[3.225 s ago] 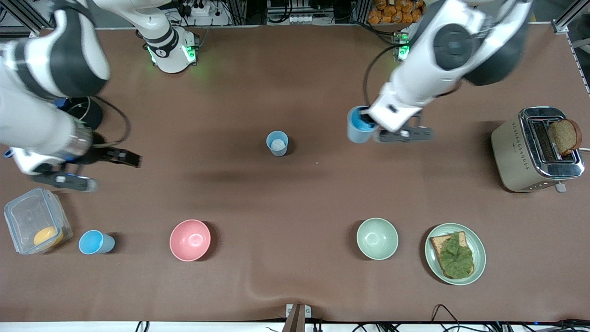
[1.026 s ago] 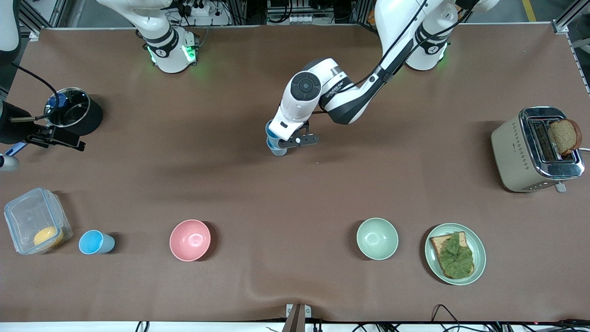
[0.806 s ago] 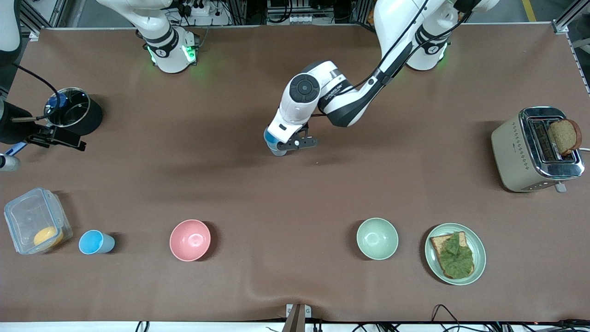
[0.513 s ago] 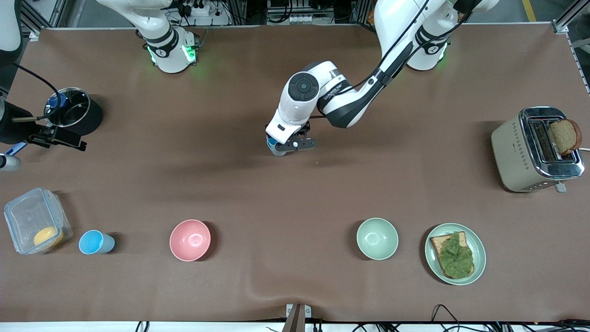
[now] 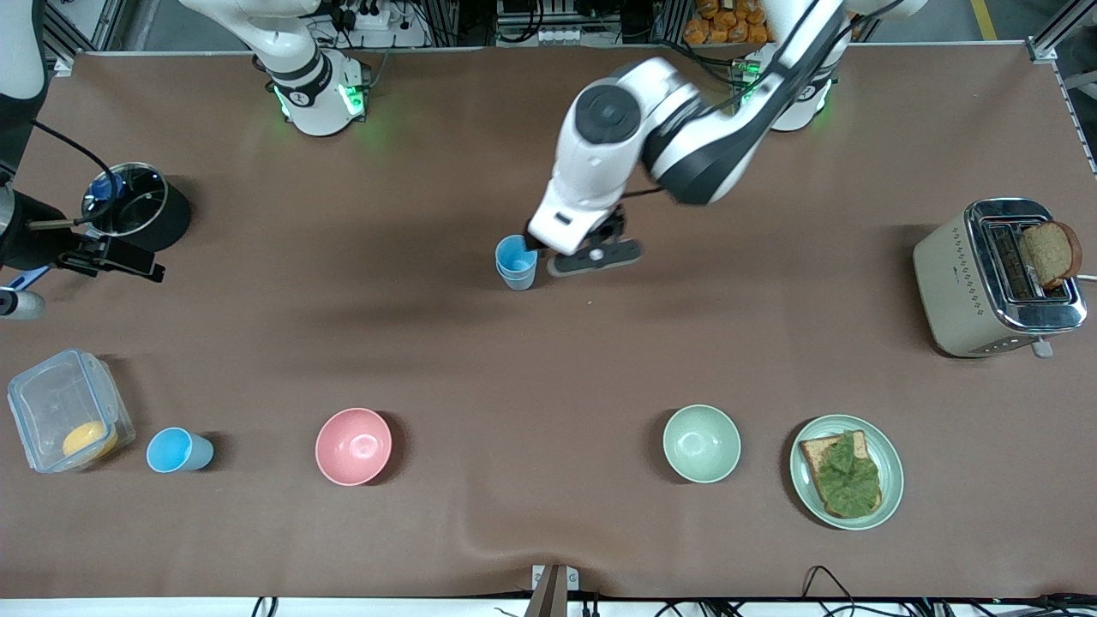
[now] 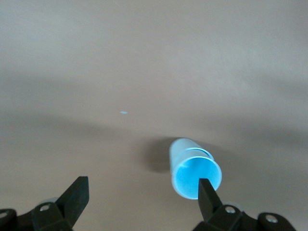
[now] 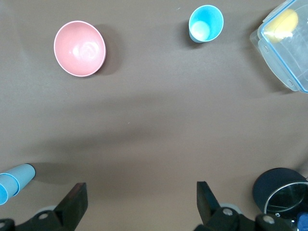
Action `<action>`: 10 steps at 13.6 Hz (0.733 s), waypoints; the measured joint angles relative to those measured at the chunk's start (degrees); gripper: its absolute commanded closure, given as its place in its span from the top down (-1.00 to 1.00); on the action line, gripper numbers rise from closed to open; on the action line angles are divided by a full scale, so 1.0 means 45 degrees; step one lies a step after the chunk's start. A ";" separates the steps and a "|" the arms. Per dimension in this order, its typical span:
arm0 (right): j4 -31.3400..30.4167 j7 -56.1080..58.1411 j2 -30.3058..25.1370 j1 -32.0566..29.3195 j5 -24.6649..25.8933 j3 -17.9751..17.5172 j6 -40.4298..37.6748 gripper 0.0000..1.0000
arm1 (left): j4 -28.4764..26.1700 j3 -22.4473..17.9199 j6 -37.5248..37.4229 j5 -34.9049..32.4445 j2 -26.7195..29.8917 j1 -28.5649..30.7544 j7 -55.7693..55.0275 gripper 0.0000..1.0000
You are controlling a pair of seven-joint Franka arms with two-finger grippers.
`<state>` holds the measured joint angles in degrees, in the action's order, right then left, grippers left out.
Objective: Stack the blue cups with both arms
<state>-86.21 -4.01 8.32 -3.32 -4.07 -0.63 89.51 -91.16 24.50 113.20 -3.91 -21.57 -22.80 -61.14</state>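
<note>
Two nested blue plastic tumblers [image 5: 516,261], the brighter sky-blue one seated in the paler grey-blue one, stand upright mid-worktop as one stack, with bare brown worktop [image 5: 548,360] all around it. Nothing blocks the stack.

A third sky-blue plastic tumbler [image 5: 178,451] stands alone in the near row at the right arm's end, just beside a clear lidded plastic box [image 5: 68,410] with something yellow inside. Along that near row toward the left arm's end:
- a round pink bowl [image 5: 353,446]
- a round pale green bowl [image 5: 701,443]
- a pale green plate [image 5: 891,467] carrying toast topped with a green leaf

A cream and chrome toaster [image 5: 986,283] sits at the left arm's end, with a brown bread slice [image 5: 1051,252] sticking out of a slot. A black round pot [image 5: 137,207] sits at the right arm's end.

The left arm is bent over the middle of the worktop. The left gripper [image 5: 591,254] points down over bare worktop just beside the stack, toward the left arm's end. Its fingers [image 6: 207,192] are spread wide and hold nothing.

The right gripper [image 5: 107,257] hangs next to the black pot, the arm waiting. Its fingers [image 7: 72,202] are wide apart and empty. The right wrist view shows the lone tumbler, the pink bowl and the stack at the frame edge.
</note>
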 measured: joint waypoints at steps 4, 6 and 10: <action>-0.0238 0.0002 -0.0028 0.0003 -0.0008 -0.0066 0.0183 1.00 | -0.0035 -0.0055 -0.1091 -0.0048 0.1573 0.1726 0.0425 1.00; -0.0308 0.0003 -0.0078 0.0002 -0.0008 -0.0072 0.0200 1.00 | -0.0042 -0.0076 -0.1315 -0.0060 0.1954 0.2570 0.0837 1.00; -0.0339 0.0003 -0.0104 0.0002 -0.0010 -0.0082 0.0210 1.00 | -0.0049 -0.0103 -0.2242 -0.0073 0.2569 0.4325 0.2874 1.00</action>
<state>-87.73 -3.99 7.85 -3.31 -4.12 -1.00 90.46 -91.38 24.04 103.11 -4.24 -10.01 -3.34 -48.20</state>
